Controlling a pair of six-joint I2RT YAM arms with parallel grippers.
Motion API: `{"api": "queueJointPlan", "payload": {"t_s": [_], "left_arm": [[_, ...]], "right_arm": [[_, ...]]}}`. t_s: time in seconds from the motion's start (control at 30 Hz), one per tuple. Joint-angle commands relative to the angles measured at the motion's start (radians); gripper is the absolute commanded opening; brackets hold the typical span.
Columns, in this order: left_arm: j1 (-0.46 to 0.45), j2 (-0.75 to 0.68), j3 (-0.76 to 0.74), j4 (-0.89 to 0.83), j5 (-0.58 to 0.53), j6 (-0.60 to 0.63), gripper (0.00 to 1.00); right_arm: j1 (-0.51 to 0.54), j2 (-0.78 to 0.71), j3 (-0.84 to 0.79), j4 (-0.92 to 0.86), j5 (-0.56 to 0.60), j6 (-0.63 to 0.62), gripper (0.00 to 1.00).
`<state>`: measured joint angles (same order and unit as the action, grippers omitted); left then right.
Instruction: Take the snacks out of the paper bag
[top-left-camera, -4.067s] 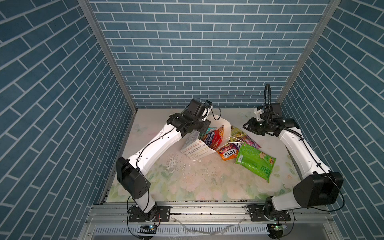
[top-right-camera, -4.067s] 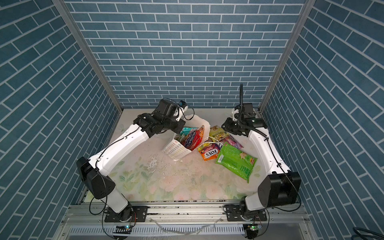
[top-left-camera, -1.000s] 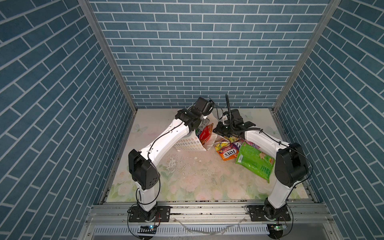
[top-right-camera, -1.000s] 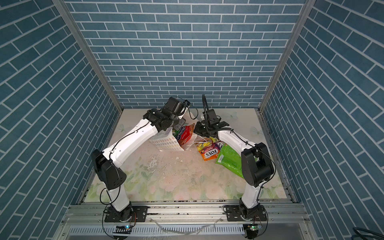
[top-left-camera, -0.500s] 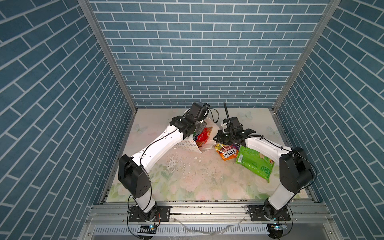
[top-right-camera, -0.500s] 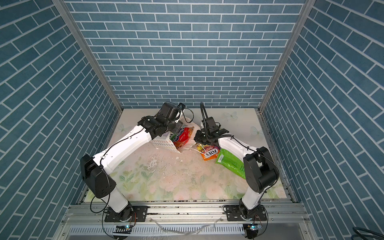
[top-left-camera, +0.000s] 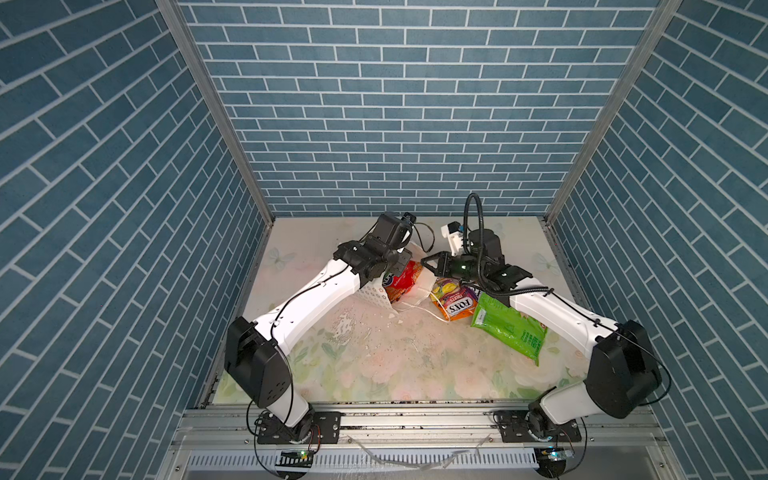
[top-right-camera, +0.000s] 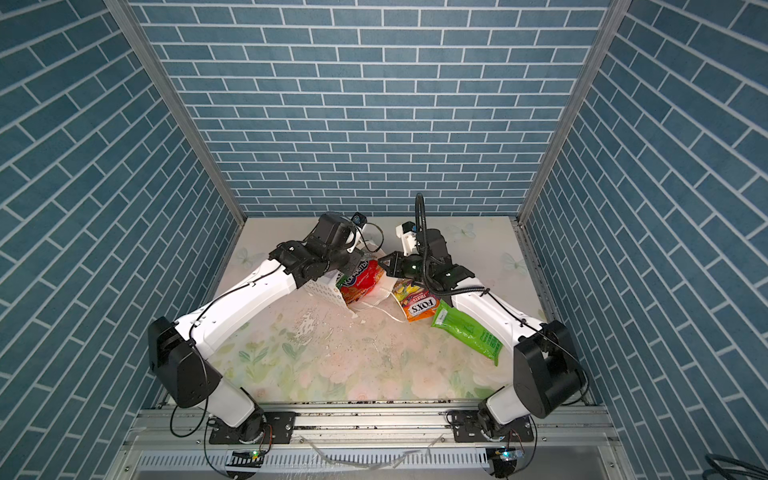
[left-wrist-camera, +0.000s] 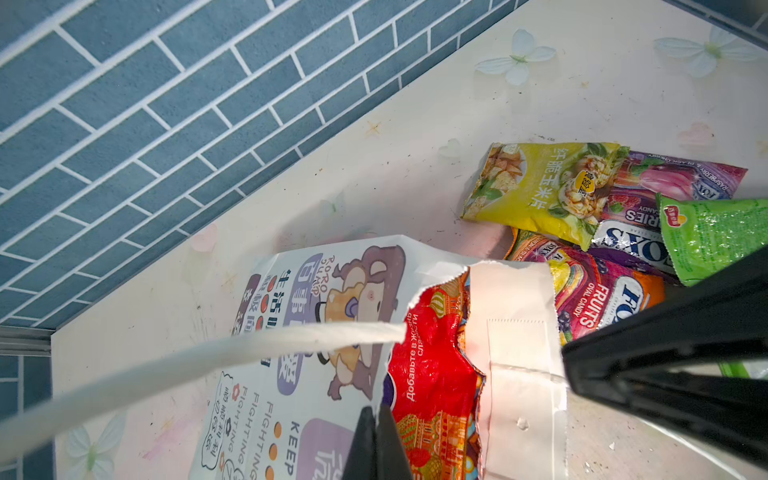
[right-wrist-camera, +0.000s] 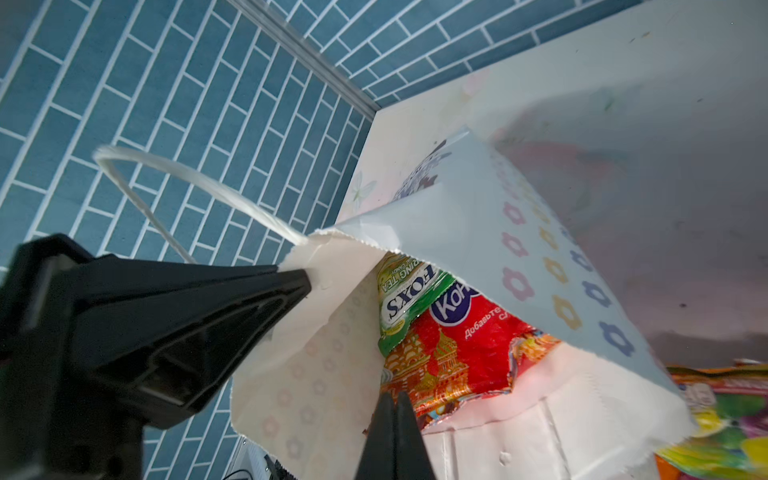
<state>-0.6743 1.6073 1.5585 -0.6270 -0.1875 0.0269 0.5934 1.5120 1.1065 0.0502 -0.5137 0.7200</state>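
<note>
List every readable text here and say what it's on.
"FOX'S", "FRUITS OVAL CANDY": orange packet
"FOX'S": small green packet
"Добавьте": red packet
"KEEP", "FIGHTING": paper bag
"纤脆玉米片": yellow packet
"RASPBERRY": purple packet
Large green packet: print too small.

Floral table (top-left-camera: 374, 365): bag (top-left-camera: 375, 297), snacks (top-left-camera: 509, 332), perhaps crumbs (top-left-camera: 345, 326)

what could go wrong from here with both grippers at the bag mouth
1. The rim of the paper bag is ragged where the left gripper pinches it; pulling may rip it further.
2. The right gripper is shut at the mouth, unclear whether on the red packet or paper; a pull might drag the bag.
3. The green FOX'S packet behind the red one could stay inside.
</note>
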Motion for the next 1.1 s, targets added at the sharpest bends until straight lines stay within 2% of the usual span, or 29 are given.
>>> {"api": "queueJointPlan", "payload": {"t_s": [0.0,0.1,0.33,0.57,0.87,1.07], "left_arm": [[0.005,0.044,0.072,-0.072,-0.023,-0.029,0.00],[0.005,0.077,0.116,-0.092,-0.021,-0.037,0.00],[0.005,0.145,0.205,-0.115,0.008,-0.042,0.00],[0.007,0.119,0.207,-0.121,-0.004,-0.028,0.00],[0.010,0.092,0.197,-0.115,-0.001,-0.027,0.00],[0.016,0.099,0.218,-0.120,0.013,-0.025,0.00]], "right_arm": [[0.015,0.033,-0.022,0.095,-0.093,0.060,0.03],[0.031,0.044,-0.036,0.150,-0.096,0.112,0.03],[0.071,0.092,-0.055,0.225,0.022,0.201,0.05],[0.093,0.199,-0.002,0.225,0.118,0.255,0.06],[0.128,0.310,0.082,0.196,0.146,0.292,0.22],[0.146,0.348,0.148,0.072,0.195,0.276,0.30]]}}
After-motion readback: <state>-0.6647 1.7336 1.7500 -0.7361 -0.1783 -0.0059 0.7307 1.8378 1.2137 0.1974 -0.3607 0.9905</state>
